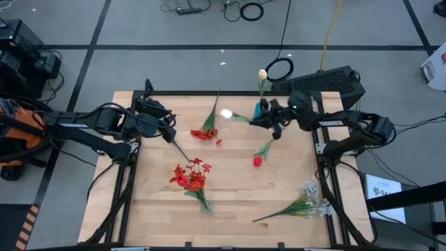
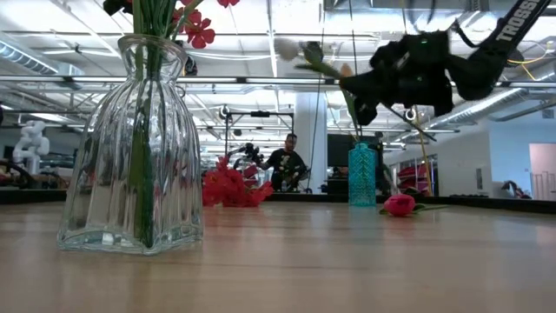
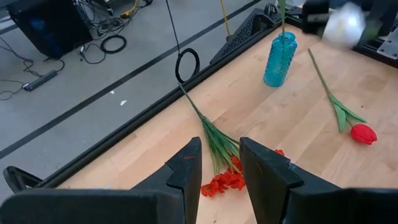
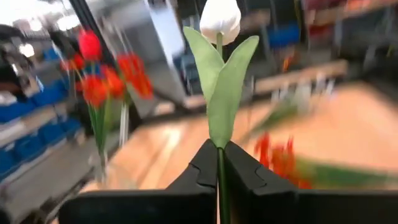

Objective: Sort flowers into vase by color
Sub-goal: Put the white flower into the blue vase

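My right gripper [image 4: 219,163] is shut on a white tulip [image 4: 221,17], held in the air above the table's far middle [image 1: 227,113], beside the blue vase [image 1: 259,109], which holds a cream tulip [image 1: 263,73]. A clear glass vase [image 2: 130,148] stands with red flowers [image 1: 189,174] in it. One red blossom cluster [image 1: 204,130] lies flat on the table, as do a red bud [image 1: 257,161] and a white spray [image 1: 306,206]. My left gripper [image 3: 219,163] hangs open to the left of the red cluster, at the table's left. My right gripper pinches the white tulip's green stalk [image 4: 219,150] between its two fingers, just below the leaves. The fingers lie about level, pointing toward the table's left, and the stalk runs along them. The tulip is lifted clear, its bloom out past the fingertips.
A black box [image 1: 324,82] and cables lie on the floor beyond the far edge. The table has a raised black frame [image 1: 209,93]. Bare wood shows between the clear vase and the white spray [image 1: 244,188].
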Controlling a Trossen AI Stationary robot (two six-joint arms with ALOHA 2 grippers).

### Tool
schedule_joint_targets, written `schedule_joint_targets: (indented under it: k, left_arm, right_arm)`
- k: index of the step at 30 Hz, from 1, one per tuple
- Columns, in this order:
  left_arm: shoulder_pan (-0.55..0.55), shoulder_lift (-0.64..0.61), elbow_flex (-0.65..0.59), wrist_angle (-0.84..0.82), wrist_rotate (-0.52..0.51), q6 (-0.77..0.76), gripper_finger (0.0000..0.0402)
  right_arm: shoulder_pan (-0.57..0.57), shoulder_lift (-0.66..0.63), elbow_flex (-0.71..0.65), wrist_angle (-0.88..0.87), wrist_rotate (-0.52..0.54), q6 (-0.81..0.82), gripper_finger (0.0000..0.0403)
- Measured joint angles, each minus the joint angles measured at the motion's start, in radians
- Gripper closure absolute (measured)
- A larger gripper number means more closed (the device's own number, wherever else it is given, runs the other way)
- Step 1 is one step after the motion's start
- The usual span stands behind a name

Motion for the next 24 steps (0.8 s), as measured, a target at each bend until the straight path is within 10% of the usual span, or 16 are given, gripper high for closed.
schedule_joint_targets:
  k: [10, 24]
  left_arm:
    - [0.000, 0.000, 0.000, -0.001, 0.000, 0.060, 0.0286]
    - [0.000, 0.000, 0.000, -0.004, 0.000, 0.060, 0.0286]
  right_arm:
    - [0.164, 0.024, 0.386, -1.141, 0.392, -0.673, 0.0403]
    - [0.268, 0.120, 0.523, -1.431, 0.565, -0.866, 0.0390]
